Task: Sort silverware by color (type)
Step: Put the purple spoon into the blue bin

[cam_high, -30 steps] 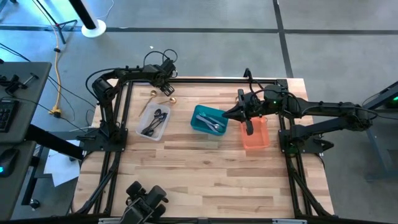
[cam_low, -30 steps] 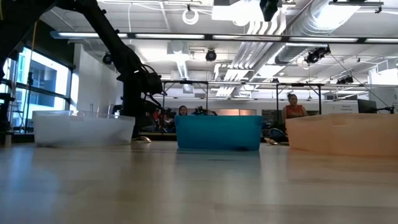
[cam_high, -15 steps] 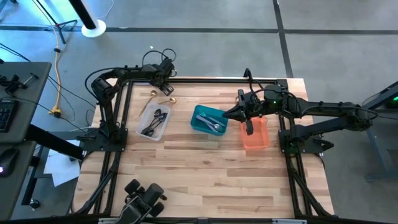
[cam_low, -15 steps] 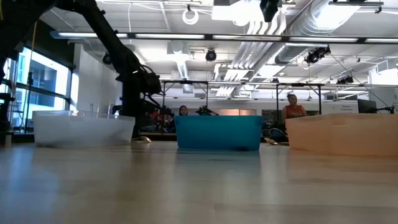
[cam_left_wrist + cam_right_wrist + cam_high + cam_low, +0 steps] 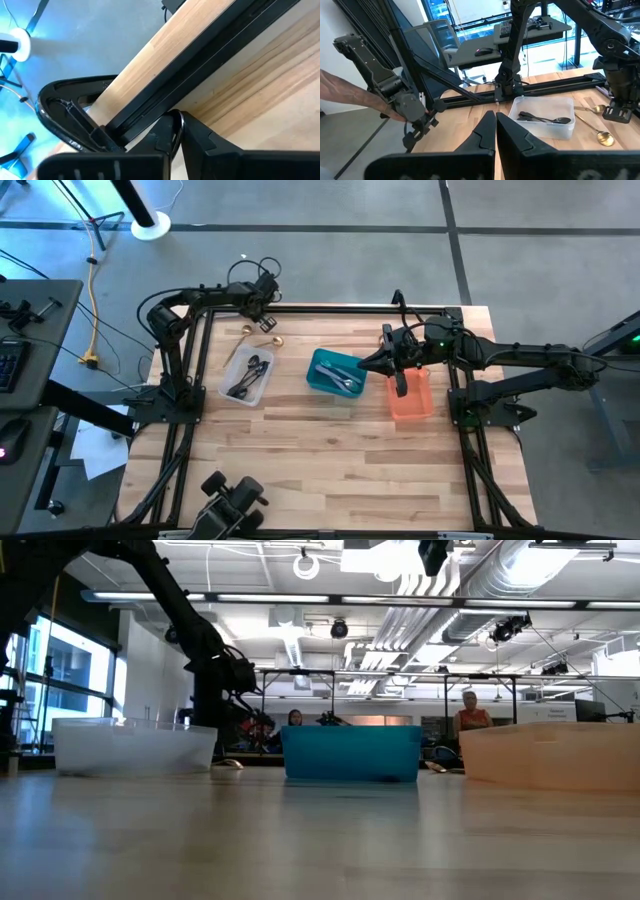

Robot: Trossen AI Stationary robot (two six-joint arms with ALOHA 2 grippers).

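Two gold utensils (image 5: 247, 330) (image 5: 275, 340) lie flat on the table at the far left; they also show in the right wrist view (image 5: 587, 107) (image 5: 601, 136). My left gripper (image 5: 262, 323) (image 5: 176, 145) points steeply down beside them, shut at the tabletop. Dark utensils (image 5: 246, 378) lie in the clear bin (image 5: 228, 385), and silver ones (image 5: 340, 375) in the teal bin (image 5: 318, 385). My right gripper (image 5: 363, 363) (image 5: 496, 119) hangs level above the teal bin's right end, shut with nothing in it. My left gripper stands with its shut fingertips (image 5: 197, 137) down at the wood beside the gold utensils. A thin pale edge (image 5: 178, 131) shows between the fingers. Whether that is a utensil, and which part, I cannot tell, because the gripper itself covers the spot.
An orange bin (image 5: 410, 405) stands right of the teal one. Black frame rails (image 5: 330, 308) run along the table's edges, one just behind my left gripper. The near half of the table is bare wood. A person's hand (image 5: 350, 95) and seated people (image 5: 470, 712) are beyond the table.
My left gripper has shut down at the table's far left, beside the gold utensils, and its arm has stayed in place. The utensils and bins lie as before.
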